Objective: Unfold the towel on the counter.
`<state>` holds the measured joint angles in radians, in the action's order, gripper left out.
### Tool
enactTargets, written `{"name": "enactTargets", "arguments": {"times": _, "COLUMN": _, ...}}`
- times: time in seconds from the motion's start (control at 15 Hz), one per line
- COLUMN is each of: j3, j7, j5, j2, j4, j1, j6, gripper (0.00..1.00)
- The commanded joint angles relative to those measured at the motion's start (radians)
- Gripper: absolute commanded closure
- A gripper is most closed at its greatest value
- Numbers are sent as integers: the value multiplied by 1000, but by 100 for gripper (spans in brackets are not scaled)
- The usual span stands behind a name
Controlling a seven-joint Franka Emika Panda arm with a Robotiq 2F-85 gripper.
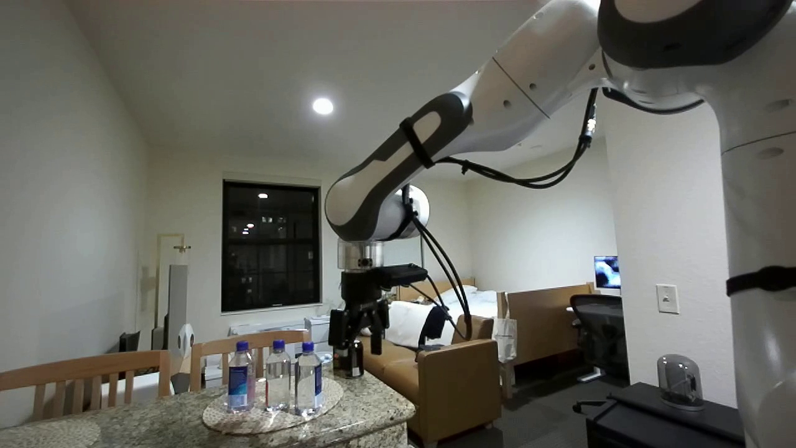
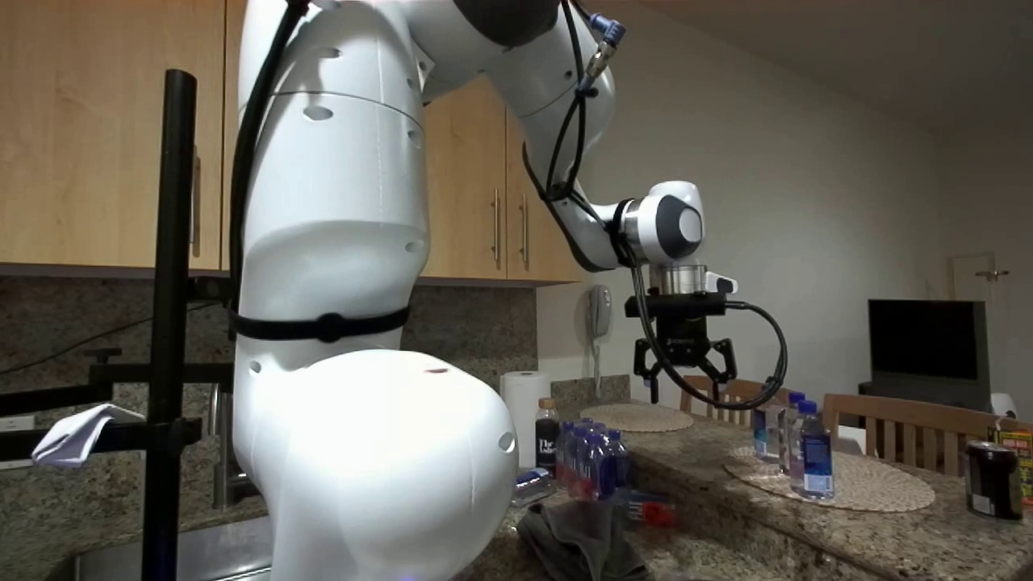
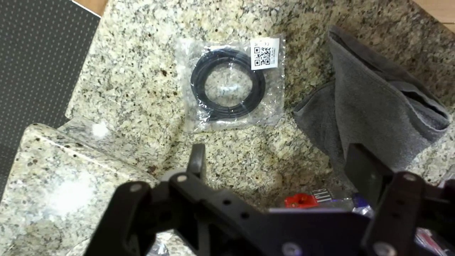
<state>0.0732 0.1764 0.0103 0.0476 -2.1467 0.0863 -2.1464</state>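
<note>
On the lower, speckled beige-grey stone counter [image 3: 138, 64], the dk-grey cloth towel [image 3: 373, 106] lies folded, so you're prob pre-grasp, your black two-finger gripper [image 3: 278, 154] spread wide w/ nothing held; next move likely means shifting over & down to pinch an edge.

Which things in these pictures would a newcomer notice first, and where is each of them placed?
Probably the white robot arm first, looming large in both exterior views. In the wrist view, a grey towel lies folded over itself on the counter toward the right, beside a clear bag holding a coil of black cable. In an exterior view, three blue-capped water bottles stand upright on a round woven placemat.
</note>
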Motion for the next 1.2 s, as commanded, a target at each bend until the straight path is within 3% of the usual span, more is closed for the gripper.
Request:
{"name": "enactTargets", "arguments": {"times": 0.0, "j3": 28, "j7": -100, "j5": 51, "j2": -45, "j4": 7, "j1": 17, "j6": -2, "gripper": 0}}
{"name": "enactTargets", "arguments": {"times": 0.33, "j3": 64, "j7": -399, "j5": 114, "j2": -115, "j4": 16, "j1": 61, "j6": -34, "gripper": 0}}
{"name": "enactTargets", "arguments": {"times": 0.53, "j3": 70, "j7": -490, "j5": 58, "j2": -127, "j4": 7, "j1": 77, "j6": -68, "gripper": 0}}
{"name": "enactTargets", "arguments": {"times": 1.13, "j3": 67, "j7": -472, "j5": 42, "j2": -128, "j4": 4, "j1": 78, "j6": -52, "gripper": 0}}
